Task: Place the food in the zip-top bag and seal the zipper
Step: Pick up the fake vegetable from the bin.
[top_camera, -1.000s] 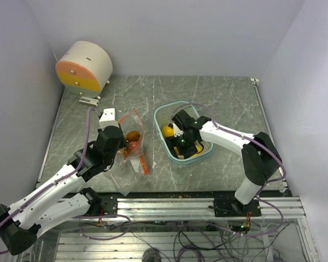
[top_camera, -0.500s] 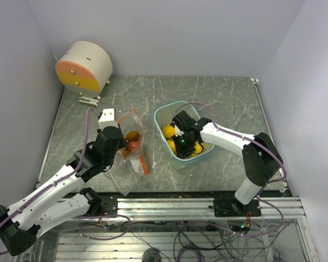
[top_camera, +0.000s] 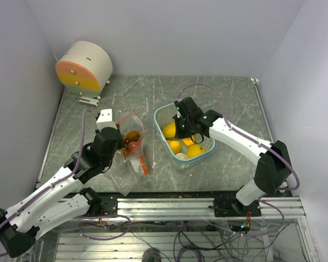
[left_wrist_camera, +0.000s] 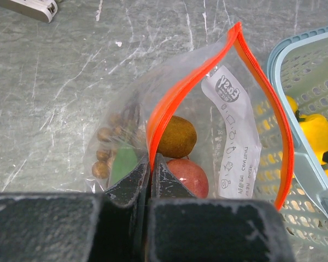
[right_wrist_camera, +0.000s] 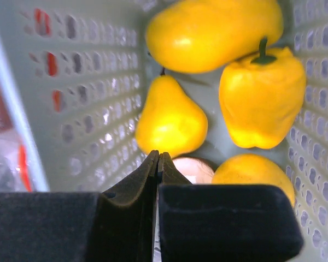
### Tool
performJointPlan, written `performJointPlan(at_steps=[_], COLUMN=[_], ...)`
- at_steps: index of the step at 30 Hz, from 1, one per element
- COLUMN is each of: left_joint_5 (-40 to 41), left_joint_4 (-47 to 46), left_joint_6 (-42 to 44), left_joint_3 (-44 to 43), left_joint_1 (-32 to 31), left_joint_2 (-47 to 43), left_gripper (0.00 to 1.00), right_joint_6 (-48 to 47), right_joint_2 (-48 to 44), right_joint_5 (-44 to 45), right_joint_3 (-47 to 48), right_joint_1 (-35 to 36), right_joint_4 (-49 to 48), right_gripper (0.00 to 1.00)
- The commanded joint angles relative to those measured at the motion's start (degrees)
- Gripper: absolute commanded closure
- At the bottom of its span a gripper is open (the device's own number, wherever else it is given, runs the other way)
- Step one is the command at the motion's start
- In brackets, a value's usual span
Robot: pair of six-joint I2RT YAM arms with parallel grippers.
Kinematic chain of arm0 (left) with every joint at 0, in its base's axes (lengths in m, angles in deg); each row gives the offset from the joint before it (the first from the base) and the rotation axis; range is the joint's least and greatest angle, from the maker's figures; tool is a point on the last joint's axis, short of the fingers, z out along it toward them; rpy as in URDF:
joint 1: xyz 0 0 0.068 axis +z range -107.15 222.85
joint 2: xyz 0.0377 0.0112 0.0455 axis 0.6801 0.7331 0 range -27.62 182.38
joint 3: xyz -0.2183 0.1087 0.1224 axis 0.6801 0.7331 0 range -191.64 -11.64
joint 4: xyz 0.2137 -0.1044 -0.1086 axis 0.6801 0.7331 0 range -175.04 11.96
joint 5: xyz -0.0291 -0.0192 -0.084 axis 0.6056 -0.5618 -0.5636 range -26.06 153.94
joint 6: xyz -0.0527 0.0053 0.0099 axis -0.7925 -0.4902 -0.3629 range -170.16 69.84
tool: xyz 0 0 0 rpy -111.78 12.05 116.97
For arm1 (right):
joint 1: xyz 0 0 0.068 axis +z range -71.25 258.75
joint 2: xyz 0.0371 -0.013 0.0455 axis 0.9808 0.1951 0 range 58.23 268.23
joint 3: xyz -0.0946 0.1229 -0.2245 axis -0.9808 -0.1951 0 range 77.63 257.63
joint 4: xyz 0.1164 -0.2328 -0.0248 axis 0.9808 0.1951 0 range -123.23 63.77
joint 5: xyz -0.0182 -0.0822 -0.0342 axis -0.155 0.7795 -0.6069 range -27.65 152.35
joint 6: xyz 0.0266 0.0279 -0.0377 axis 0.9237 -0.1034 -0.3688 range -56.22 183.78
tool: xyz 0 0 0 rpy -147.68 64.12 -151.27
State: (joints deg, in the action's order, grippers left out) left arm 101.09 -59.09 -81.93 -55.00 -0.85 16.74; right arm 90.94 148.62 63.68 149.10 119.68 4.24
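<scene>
The clear zip-top bag [left_wrist_camera: 229, 103] with an orange zipper lies open left of the basket. Inside it are a brown-purple grape bunch [left_wrist_camera: 105, 153], a brown oval fruit [left_wrist_camera: 176, 136] and a dark red round fruit [left_wrist_camera: 190, 176]. My left gripper [left_wrist_camera: 150, 162] is shut on the near zipper lip, seen from above at the bag [top_camera: 132, 143]. My right gripper [right_wrist_camera: 158, 158] is shut with nothing in it, hanging over the yellow fruits in the basket: a pear shape [right_wrist_camera: 169, 120], a pepper shape [right_wrist_camera: 262, 98], a long one [right_wrist_camera: 213, 33] and a round one [right_wrist_camera: 254, 174].
The light-blue basket [top_camera: 158, 115] stands mid-table, its wall [left_wrist_camera: 309, 169] close against the bag. A pale pink round thing [right_wrist_camera: 195, 170] lies on its floor. A cream and orange drum [top_camera: 83, 67] stands at the back left. Pale walls close off three sides.
My right gripper has shut from open and lifted out of the basket's middle toward its far side, with no fruit in it. The left arm and the bag have barely moved.
</scene>
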Motion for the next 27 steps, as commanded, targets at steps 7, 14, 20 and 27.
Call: performJointPlan(at_steps=[7,14,20,27], left_joint_5=[1.3,1.0,1.1,1.1], left_joint_4=[-0.5,-0.7,-0.8,-0.8], left_joint_6=[-0.3,-0.1,-0.2,0.0], left_joint_3=[0.5,0.4,0.7,0.5], left_joint_1=[0.1,0.1,0.1,0.2], left_joint_2=[-2.1,-1.6,-1.7,-1.2], left_gripper=[0.93,0.93,0.93,0.93], right_joint_6=[-4.0,-4.6,-4.7,-4.1], right_joint_2=[0.4,1.9,6.4,11.3], right_joint_5=[-5.3,-10.1,-7.4,-5.1], right_joint_3=[0.0,-4.3,-4.5,-6.6], right_joint_1=[0.9,3.7,5.7,5.8], right_joint_4=[13.1,10.7,8.5,4.9], right_gripper=[0.44,0.35,0.33,0.32])
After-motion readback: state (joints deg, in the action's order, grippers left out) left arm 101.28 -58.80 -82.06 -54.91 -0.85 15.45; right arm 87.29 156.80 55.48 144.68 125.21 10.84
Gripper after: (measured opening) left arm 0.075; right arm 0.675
